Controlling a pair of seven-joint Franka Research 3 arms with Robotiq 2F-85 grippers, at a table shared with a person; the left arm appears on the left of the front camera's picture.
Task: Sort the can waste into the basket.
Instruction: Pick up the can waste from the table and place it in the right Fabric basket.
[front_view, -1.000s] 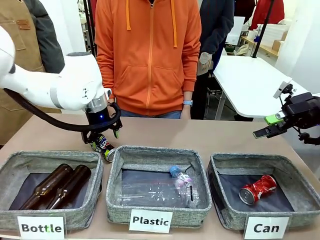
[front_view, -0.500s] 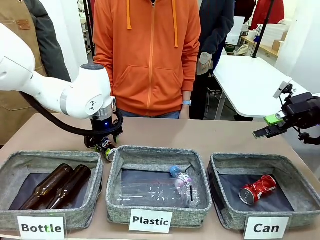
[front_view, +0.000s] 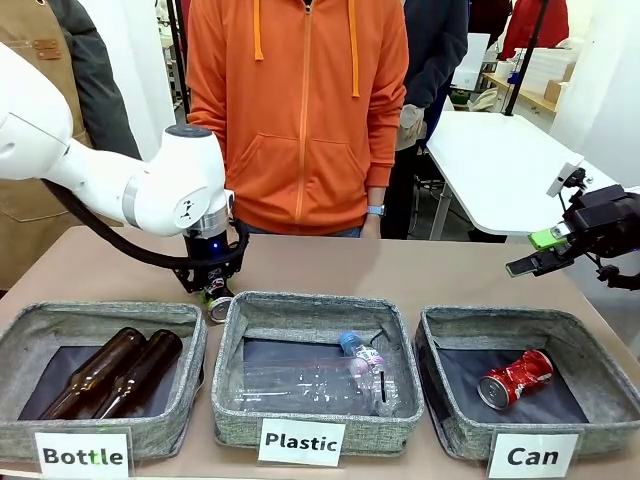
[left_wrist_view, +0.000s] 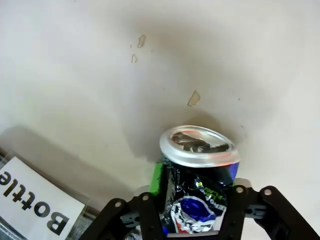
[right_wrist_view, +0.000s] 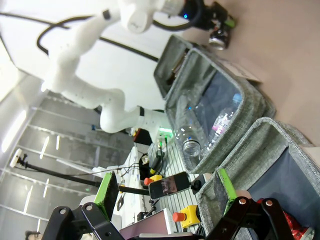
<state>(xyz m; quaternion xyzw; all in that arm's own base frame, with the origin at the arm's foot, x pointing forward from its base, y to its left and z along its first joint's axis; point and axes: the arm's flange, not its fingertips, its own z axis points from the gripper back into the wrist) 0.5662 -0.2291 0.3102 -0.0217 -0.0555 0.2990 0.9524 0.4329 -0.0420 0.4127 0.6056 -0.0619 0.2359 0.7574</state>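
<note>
- A tan table (front_view: 420, 270) holds three grey felt bins in a row along its near edge, labelled "Bottle", "Plastic" and "Can" from left to right in the front view.
- The white left arm (front_view: 130, 185) comes in from the left side, bends at a rounded joint and points its wrist straight down at the table, just behind the gap between the first two bins.
- The left gripper (front_view: 213, 292) is clamped on the dark can (left_wrist_view: 200, 185) — a crushed black and dark blue drink can with red and white print. In the left wrist view the can sits between the black fingers with a green pad (left_wrist_view: 157, 177) pressed to its side, and its silver end is in plain view, turned up toward the camera.
- The right arm's dark gripper (front_view: 545, 255) hangs above the table's far right side, pointing left, well apart from everything on the table. Its fingers stand wide apart and hold nothing.
- The "Can" basket (front_view: 600, 375) is the rightmost bin. The red can (front_view: 515, 378), crushed, with silver ends, lies on its side on the dark bottom.
- The "Bottle" bin (front_view: 110, 315) holds two brown glass bottles (front_view: 110, 372) side by side — the "Plastic" bin (front_view: 320, 305) holds clear plastic bottles (front_view: 330, 378).
- A person in an orange hoodie (front_view: 300, 110) stands at the far side of the table, arms down.
</note>
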